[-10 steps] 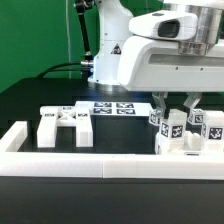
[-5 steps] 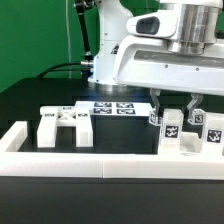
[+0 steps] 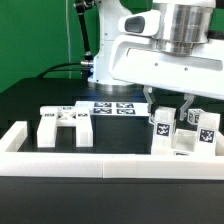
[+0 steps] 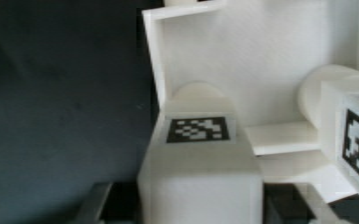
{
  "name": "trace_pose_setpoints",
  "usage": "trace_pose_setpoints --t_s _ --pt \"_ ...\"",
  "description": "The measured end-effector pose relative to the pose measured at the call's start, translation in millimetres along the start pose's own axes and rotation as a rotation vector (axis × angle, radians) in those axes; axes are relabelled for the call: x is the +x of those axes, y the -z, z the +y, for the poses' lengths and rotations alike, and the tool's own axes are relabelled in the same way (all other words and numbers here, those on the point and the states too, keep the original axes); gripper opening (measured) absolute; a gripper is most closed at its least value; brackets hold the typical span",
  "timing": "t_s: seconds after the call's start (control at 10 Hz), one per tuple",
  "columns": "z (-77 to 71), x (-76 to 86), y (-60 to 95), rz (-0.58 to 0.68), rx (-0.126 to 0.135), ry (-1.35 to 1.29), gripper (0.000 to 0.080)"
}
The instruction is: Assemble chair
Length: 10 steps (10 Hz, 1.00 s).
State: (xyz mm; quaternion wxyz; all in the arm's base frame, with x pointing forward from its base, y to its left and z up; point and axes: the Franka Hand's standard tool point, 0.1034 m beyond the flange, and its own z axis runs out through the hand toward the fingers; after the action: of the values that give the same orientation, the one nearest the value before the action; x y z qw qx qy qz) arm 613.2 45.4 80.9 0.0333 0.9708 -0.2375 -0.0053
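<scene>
Leftward in the exterior view since a second ago goes the arm, with a white tagged piece (image 3: 162, 127) in its jaws.
Exterior view: jaws clenched on that plastic block, just beside other chair parts (image 3: 207, 128) near the rail (image 3: 60, 162) on the black surface (image 3: 40, 100); a skewed push could, I judge, jam it against them. Wrist view: smooth, matte, round-topped piece; flat slab (image 4: 211, 50) beyond.
</scene>
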Motion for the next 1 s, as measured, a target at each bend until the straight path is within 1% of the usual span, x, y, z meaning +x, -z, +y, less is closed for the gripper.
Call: trace_pose_setpoints --t_s 0.1,0.2,0.3,0.4,0.5,0.6,0.7,0.8,1.0 --pt "2.4 -1.1 0.8 -0.007 -0.008 -0.038 0.0295" --pt "3.7 -1.2 1.3 -0.009 -0.012 -0.036 0.0328" --pt "3.3 -1.6 1.4 -0.01 -0.012 -0.021 0.0328" --pt "1.9 -2.5 5.2 -0.01 -0.01 0.009 0.0508" --pt "0.5 -5.2 10.6 -0.008 -0.004 0.014 0.0508" --pt "0.9 -11.2 16.3 -0.01 0.0 0.025 0.0624" --pt "2.1 -15.8 20.9 -0.011 0.004 0.028 0.0642" --pt "3.2 -19.0 23.4 -0.013 0.006 0.032 0.0642" --pt "3.2 -19.0 22.1 -0.013 0.006 0.031 0.0649"
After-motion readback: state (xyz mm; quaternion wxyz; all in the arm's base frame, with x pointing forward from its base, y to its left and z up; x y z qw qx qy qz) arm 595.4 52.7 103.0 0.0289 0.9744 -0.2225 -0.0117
